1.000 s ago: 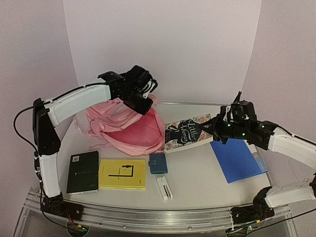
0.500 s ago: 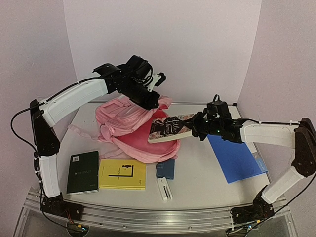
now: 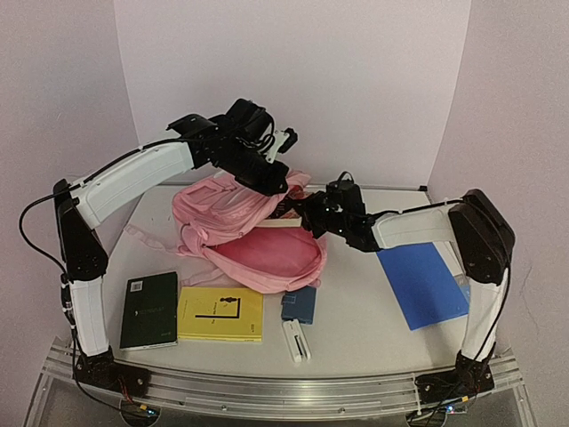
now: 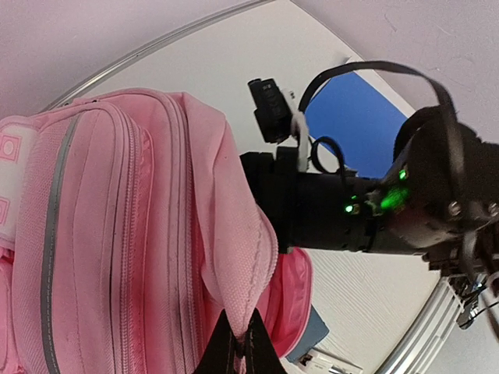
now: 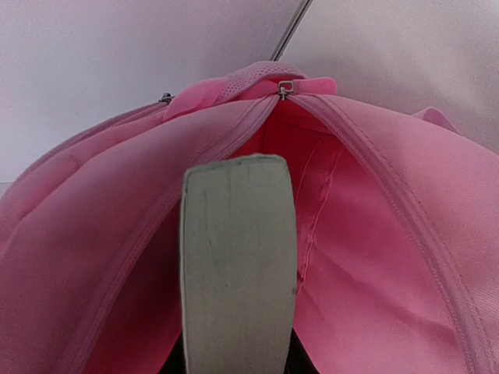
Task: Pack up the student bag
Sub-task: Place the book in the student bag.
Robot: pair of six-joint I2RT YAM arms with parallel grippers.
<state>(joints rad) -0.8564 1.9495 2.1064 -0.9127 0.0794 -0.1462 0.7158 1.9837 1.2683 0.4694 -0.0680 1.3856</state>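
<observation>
The student bag (image 3: pixel 233 224), a large pink backpack, lies at the centre-left of the table with its mouth facing right. My left gripper (image 3: pixel 272 183) is shut on the bag's upper rim and holds the mouth open. In the left wrist view the fingertips (image 4: pixel 240 352) pinch the pink fabric edge (image 4: pixel 234 234). My right gripper (image 3: pixel 307 213) is shut on a book and reaches into the mouth; the book's pale edge (image 3: pixel 281 223) and part of its dark cover show there. In the right wrist view the book's page edge (image 5: pixel 238 265) stands between my fingers, inside the bag's red-pink lining (image 5: pixel 366 257).
A black notebook (image 3: pixel 149 309), a yellow book (image 3: pixel 220 313), a small blue case (image 3: pixel 300 305) and a white oblong item (image 3: pixel 296 339) lie along the front. A blue folder (image 3: pixel 425 283) lies at the right under my right arm.
My right gripper has carried the book left from the table into the bag's mouth. My left gripper raised the bag's rim a second ago and has held it since.
</observation>
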